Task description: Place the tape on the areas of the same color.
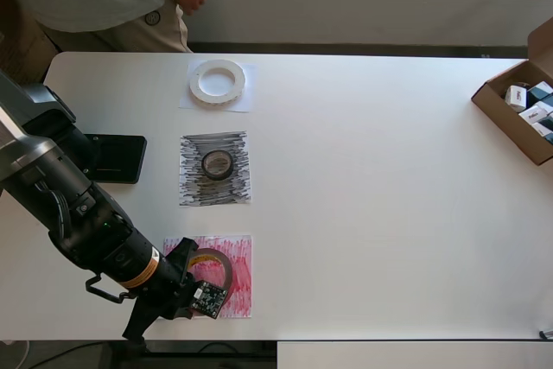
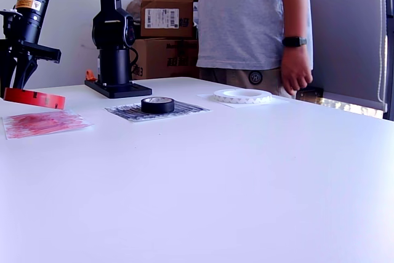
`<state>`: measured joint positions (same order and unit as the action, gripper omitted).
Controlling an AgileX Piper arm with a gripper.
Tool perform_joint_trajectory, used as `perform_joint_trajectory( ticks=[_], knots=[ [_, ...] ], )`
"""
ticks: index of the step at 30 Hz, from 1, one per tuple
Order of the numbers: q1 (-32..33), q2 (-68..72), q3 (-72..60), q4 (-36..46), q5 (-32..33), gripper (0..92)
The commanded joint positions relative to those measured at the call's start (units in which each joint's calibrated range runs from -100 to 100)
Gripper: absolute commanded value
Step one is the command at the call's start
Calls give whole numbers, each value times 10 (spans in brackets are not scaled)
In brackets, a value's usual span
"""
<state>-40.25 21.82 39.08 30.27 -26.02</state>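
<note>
Exterior view, left to right: the gripper [image 2: 18, 75] is holding the red tape roll [image 2: 34, 98] by its rim, jaws clamping it, roll hanging clear above the red sheet [image 2: 44, 122], slightly tilted. Risk: dropping from this height, it may be landing on edge and rolling off the sheet, or dragging the loose paper. Next right, the black roll [image 2: 157, 104] is sitting on the black sheet [image 2: 126, 111]; the white ring [image 2: 242, 95] is lying on the white sheet [image 2: 212, 96]. Neither should be getting disturbed.
</note>
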Motion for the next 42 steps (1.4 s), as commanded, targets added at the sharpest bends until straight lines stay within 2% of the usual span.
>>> perform_joint_trajectory(
  ticks=[1, 15, 18, 25, 28, 30, 42],
  knots=[
    [2, 3, 5, -2, 1, 0],
    [3, 26, 4, -5, 0, 6],
    [8, 27, 4, -5, 0, 74],
    [10, 27, 4, -6, 0, 336],
    [10, 27, 4, -6, 0, 414],
    [10, 27, 4, -6, 0, 437],
    [10, 15, -8, -1, 0, 436]
  ],
)
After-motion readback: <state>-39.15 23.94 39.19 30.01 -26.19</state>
